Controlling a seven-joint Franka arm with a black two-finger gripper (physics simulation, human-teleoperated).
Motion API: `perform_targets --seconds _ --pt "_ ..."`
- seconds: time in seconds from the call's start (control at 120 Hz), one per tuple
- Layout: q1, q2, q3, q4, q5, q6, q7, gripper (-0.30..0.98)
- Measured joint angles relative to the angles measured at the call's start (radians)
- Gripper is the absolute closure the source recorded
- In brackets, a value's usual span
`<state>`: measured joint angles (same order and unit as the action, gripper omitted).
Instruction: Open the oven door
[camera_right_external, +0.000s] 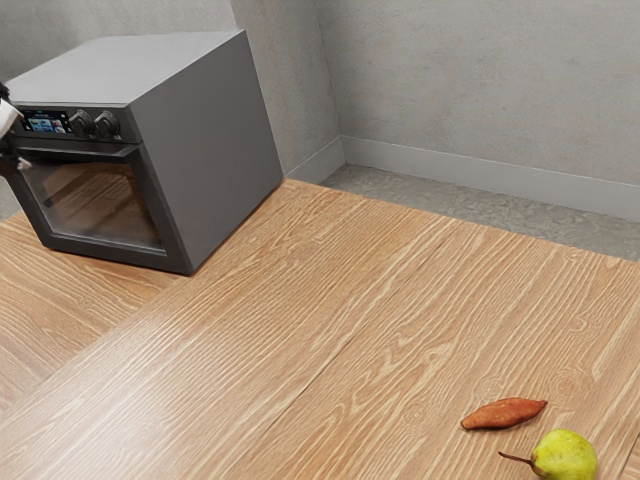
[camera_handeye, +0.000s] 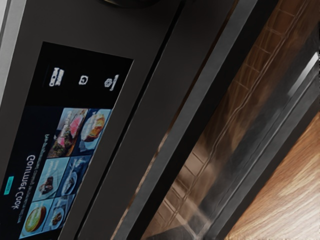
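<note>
My black and white gripper is partly in view at the exterior view's left edge, in front of the oven's upper front near the door handle. The grey oven stands on the table, its glass door looking shut. A dark handle bar runs along the door's top edge. In the wrist view, the handle bar crosses diagonally between the control panel and the door glass. Whether anything touches the handle is hidden.
Two knobs sit beside the oven's lit display. The wooden table extends toward the exterior view's right, where a reddish-brown sweet potato and a yellow-green pear lie. Grey walls stand behind.
</note>
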<state>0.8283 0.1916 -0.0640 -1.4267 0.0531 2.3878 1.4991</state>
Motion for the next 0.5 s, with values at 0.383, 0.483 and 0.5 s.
perform_targets --seconds 0.383,0.483,0.5 --pt "0.002 0.075 -0.024 0.064 0.004 -0.123 0.078 0.02" --pt "0.003 0.078 -0.034 0.065 0.002 -0.128 0.102 0.02" --pt "0.003 0.079 -0.035 0.065 0.002 -0.129 0.105 0.02"
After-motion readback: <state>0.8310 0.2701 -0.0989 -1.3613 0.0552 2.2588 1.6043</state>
